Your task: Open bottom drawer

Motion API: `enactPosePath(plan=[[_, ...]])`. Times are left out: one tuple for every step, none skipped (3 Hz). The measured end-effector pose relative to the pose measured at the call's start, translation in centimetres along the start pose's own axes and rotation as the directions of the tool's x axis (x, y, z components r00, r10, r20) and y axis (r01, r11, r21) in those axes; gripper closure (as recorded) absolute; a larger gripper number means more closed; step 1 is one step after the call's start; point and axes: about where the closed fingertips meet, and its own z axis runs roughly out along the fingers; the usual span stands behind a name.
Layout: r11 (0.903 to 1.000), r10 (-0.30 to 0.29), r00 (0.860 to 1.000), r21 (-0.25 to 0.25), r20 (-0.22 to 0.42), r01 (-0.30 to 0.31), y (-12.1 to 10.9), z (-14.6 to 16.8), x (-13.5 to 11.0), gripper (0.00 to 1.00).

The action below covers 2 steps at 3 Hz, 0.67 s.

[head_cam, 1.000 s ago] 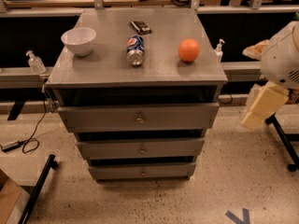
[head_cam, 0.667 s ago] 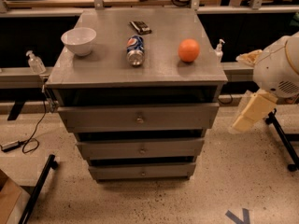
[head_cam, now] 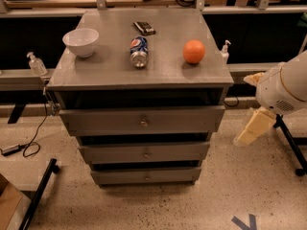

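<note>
The grey cabinet (head_cam: 144, 66) has three drawers stacked in front. The bottom drawer (head_cam: 120, 176) is the narrowest and thinnest, with a tiny round knob (head_cam: 146, 178) at its centre; its front stands slightly forward of the cabinet body. Above it are the mid-sized drawer (head_cam: 115, 153) and the widest top drawer (head_cam: 105, 121). My gripper (head_cam: 253, 127), cream-coloured under the white arm (head_cam: 285, 87), hangs to the right of the cabinet at about cabinet-top height, apart from every drawer and holding nothing.
On the cabinet top lie a white bowl (head_cam: 80, 41), a soda can (head_cam: 139, 51), an orange (head_cam: 194, 51) and a small dark object (head_cam: 143, 28). Sanitiser bottles (head_cam: 36, 63) (head_cam: 224, 50) stand beside it. A black stand leg (head_cam: 41, 195), a cable (head_cam: 29, 147) and a cardboard box (head_cam: 8, 205) are on the left floor; another stand leg (head_cam: 290, 145) is at right.
My arm and gripper have moved left and a little down, closer to the cabinet's right side. The drawers have not moved.
</note>
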Motion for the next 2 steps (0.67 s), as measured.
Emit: enactPosePath(plan=[[0.9989, -0.044, 0.999, 0.017, -0.019, 0.044, 0.2, -0.9, -1.0, 0.0], [0.9986, -0.052, 0.999, -0.012, 0.009, 0.052, 1.5, 0.8, -1.2, 0.0]])
